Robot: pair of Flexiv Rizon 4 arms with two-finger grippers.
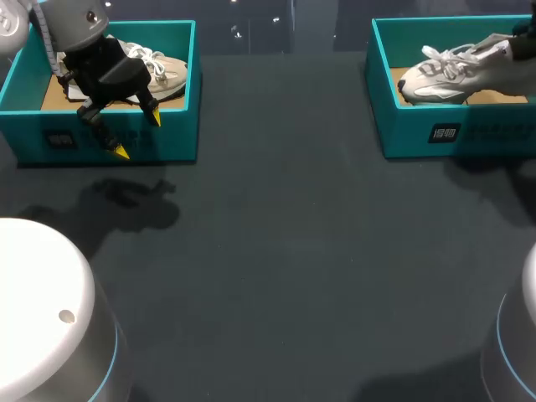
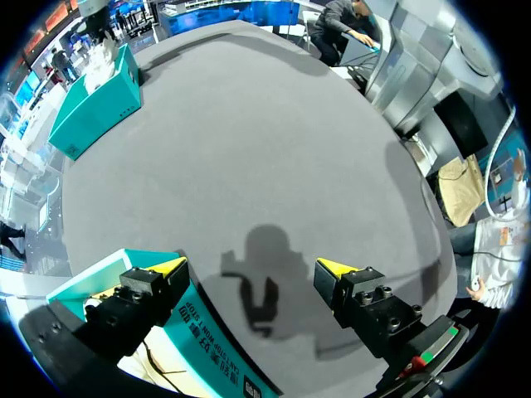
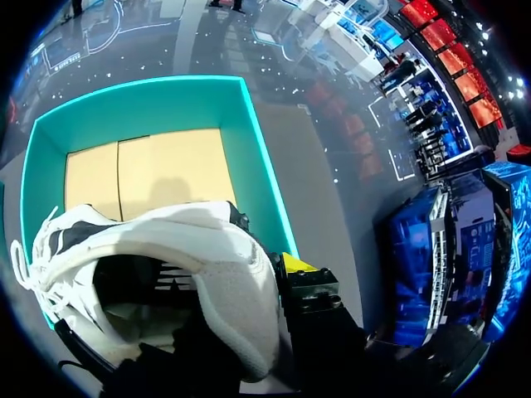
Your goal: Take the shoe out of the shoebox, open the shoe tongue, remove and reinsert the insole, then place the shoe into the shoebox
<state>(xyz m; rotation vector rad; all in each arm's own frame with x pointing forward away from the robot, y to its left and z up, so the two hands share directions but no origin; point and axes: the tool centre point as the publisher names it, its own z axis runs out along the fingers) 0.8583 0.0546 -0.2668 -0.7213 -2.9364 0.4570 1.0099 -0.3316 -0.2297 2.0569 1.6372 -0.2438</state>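
Note:
A white laced shoe (image 1: 452,74) is over the right teal shoebox (image 1: 477,134). My right gripper (image 1: 519,42) is shut on its heel end. In the right wrist view the shoe's heel collar (image 3: 216,265) is clamped between the fingers. One yellow fingertip (image 3: 294,265) shows beside it, the other is hidden by the shoe, and the box's tan floor (image 3: 158,174) lies beneath. My left gripper (image 1: 138,135) hangs open and holds nothing, over the front wall of the left teal shoebox (image 1: 176,134). Its fingertips (image 2: 170,265) stand wide apart.
The left shoebox holds a second white shoe (image 1: 163,69), partly hidden by my left arm. The dark table top (image 1: 285,251) stretches between and in front of the two boxes. From the left wrist the right shoebox (image 2: 95,104) shows far across the table.

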